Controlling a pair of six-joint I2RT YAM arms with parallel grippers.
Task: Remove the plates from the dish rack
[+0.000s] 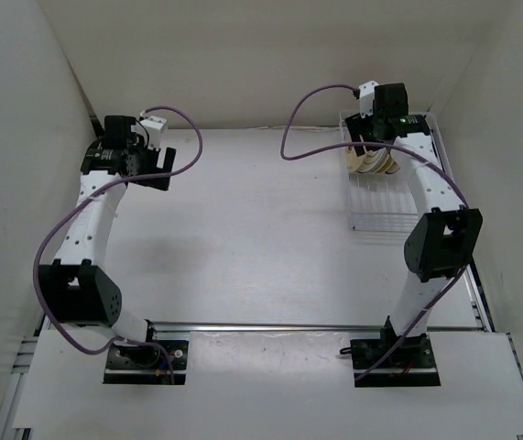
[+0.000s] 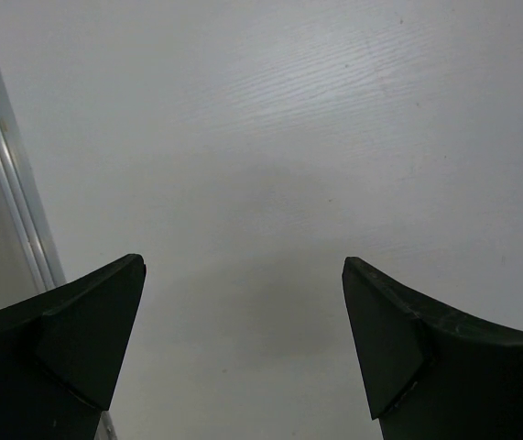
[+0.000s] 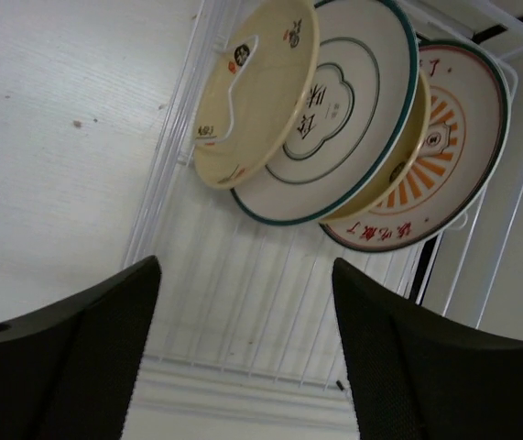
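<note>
Several plates [image 1: 375, 163] stand on edge, leaning together, at the far end of the white wire dish rack [image 1: 391, 203] at the back right. The right wrist view shows a cream-yellow plate [image 3: 252, 101] in front, then a white plate with a dark green rim [image 3: 343, 119], and a plate with an orange sunburst [image 3: 449, 151] at the back. My right gripper [image 3: 245, 266] hangs open over the rack's bars [image 3: 243, 312], short of the plates, with nothing between its fingers. My left gripper [image 2: 243, 261] is open over bare table at the back left [image 1: 162, 170].
White walls close in the table on the left, back and right. A metal rail [image 2: 14, 202] runs along the left edge beside the left gripper. Another rail [image 1: 270, 327] crosses the near side in front of the arm bases. Purple cables loop from both wrists.
</note>
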